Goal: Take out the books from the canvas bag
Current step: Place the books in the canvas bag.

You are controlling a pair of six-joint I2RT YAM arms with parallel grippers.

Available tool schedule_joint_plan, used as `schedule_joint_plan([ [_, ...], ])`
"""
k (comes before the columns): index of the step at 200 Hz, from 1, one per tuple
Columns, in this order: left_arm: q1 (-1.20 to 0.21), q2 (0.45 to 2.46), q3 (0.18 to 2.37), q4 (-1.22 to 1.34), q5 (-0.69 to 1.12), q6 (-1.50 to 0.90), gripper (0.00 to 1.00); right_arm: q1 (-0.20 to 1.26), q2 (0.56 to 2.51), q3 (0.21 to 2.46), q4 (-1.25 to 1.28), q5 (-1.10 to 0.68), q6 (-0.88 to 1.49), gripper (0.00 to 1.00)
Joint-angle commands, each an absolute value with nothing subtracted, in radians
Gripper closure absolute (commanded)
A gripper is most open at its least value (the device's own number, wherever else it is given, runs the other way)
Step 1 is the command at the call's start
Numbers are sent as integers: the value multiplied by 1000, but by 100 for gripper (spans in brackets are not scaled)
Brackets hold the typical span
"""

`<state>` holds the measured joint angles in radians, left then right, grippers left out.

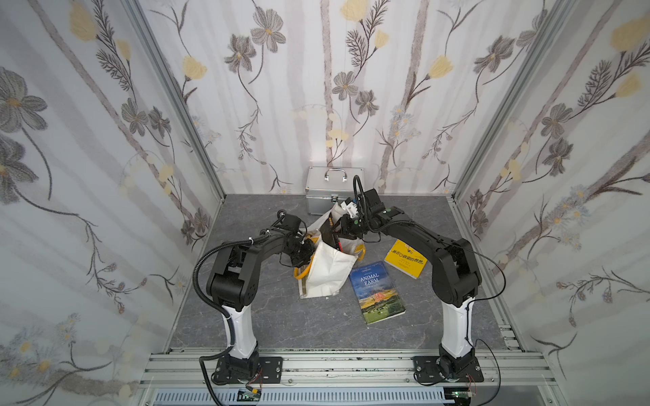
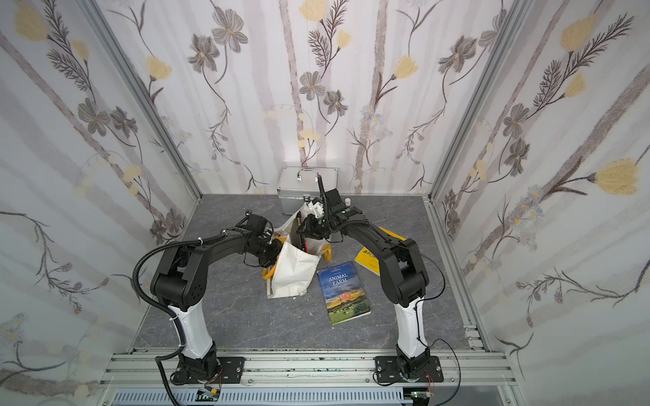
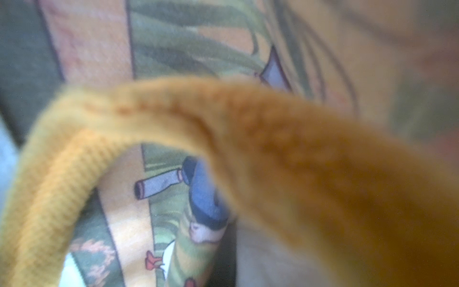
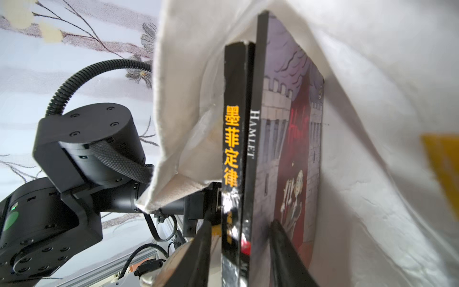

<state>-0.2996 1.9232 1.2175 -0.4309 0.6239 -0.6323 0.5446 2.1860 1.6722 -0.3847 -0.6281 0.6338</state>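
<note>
The right claw (image 4: 239,222) is at the mouth of the canvas bag (image 1: 327,270), its two fingers straddling a pair of books. Whether they press on the books I cannot tell. Between the fingers stand the black book (image 4: 231,139) with its orange spine title and the thin Hamlet book (image 4: 285,129) with the castle cover. They sit side by side with their spines toward the wrist camera. Their long axes run front to back across the bag's mouth, and their spines show along it.

The left claw (image 1: 303,253) is closed at the bag's side by a yellow-orange strap handle (image 3: 74,174). What it pinches is hidden.

The bag stands slumped near the middle of the desk (image 1: 281,316). Just beside it, on the right arm's side, Animal Farm (image 1: 377,297) lies flat, cover up, with its title end toward the back wall. The yellow book (image 1: 404,258) lies flat behind it, partly under the right arm, corner close to corner. A silver case (image 1: 334,186) stands behind the bag against the back wall. Bare desk stretches from the bag toward the arm bases.
</note>
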Motion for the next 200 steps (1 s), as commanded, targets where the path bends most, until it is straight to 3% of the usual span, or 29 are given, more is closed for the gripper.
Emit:
schedule_joint_plan([
  [1, -300, 1920, 1219, -502, 600, -630, 100, 544, 2172, 1650, -308, -656, 652, 82],
  [24, -300, 1920, 1218, -502, 601, -630, 100, 544, 2174, 1628, -296, -654, 661, 89],
  [70, -299, 1919, 1220, -508, 600, -629, 100, 545, 2189, 1608, -305, -641, 667, 84],
  [101, -299, 1922, 1219, -503, 598, -631, 100, 547, 2201, 1593, -292, -657, 690, 96],
  [125, -299, 1923, 1229, -517, 588, -626, 100, 545, 2179, 1578, -290, -639, 693, 98],
  [146, -299, 1920, 1236, -522, 579, -627, 100, 539, 2141, 1554, -286, -625, 683, 97],
  [171, -300, 1928, 1238, -520, 581, -625, 100, 538, 2123, 1532, -283, -630, 655, 82],
  [200, -299, 1931, 1242, -519, 580, -624, 100, 540, 2113, 1485, -255, -643, 643, 85],
])
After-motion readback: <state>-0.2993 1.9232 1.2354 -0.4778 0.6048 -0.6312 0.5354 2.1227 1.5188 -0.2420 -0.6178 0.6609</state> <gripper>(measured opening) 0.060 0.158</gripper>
